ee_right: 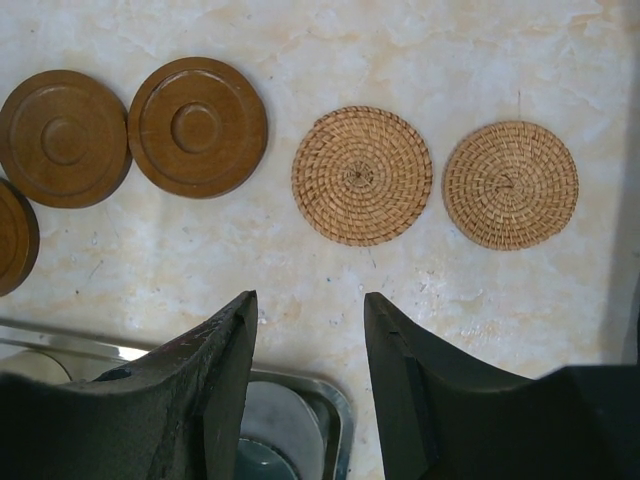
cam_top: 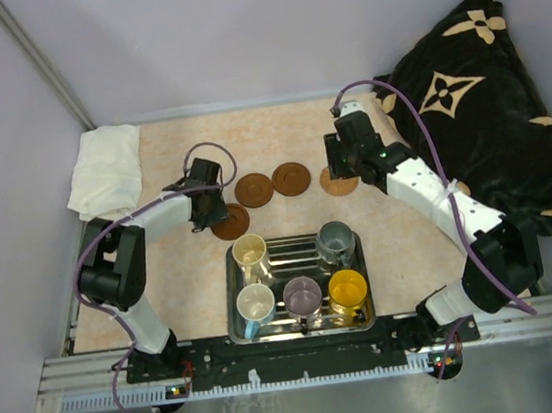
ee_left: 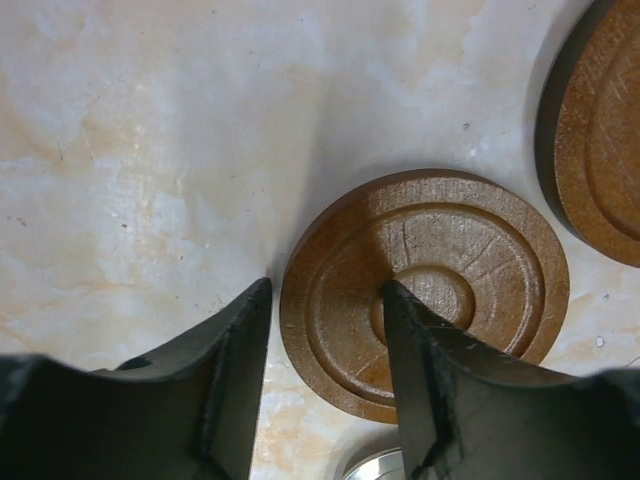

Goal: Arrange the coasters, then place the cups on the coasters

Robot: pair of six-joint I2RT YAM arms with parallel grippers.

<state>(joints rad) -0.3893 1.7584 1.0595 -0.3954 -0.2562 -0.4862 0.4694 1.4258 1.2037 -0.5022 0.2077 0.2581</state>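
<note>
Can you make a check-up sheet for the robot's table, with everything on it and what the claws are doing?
Surface: beige marbled tabletop.
Job's things: three dark wooden coasters and two woven tan coasters lie flat on it; five cups stand in the steel tray.
Clutter: white cloth, back-left corner.
Grippers: left gripper astride the rim of one dark coaster, grip unclear; right gripper open, empty.
Cables: purple cables loop along both arms.
Surroundings: pale walls; black flowered cushion at right.
</note>
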